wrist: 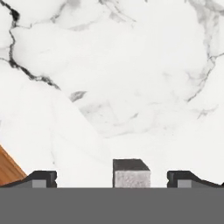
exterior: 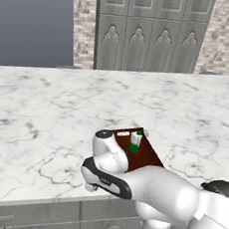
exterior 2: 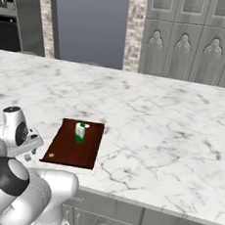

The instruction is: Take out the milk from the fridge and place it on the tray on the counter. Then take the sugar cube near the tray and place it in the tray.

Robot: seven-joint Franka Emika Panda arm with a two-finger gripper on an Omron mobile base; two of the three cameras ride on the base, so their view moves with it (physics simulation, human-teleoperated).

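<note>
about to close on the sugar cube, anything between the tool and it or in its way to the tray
Nothing visible. In the hand view the sugar cube sits on bare counter between the open tool's fingertips. The tray lies close by, with only the milk standing toward its far end; the near part is free.

You could not read any words or numbers here. The milk (exterior 2: pixel 80 132) had green marks on it, but they were too small and blurry to make out.
</note>
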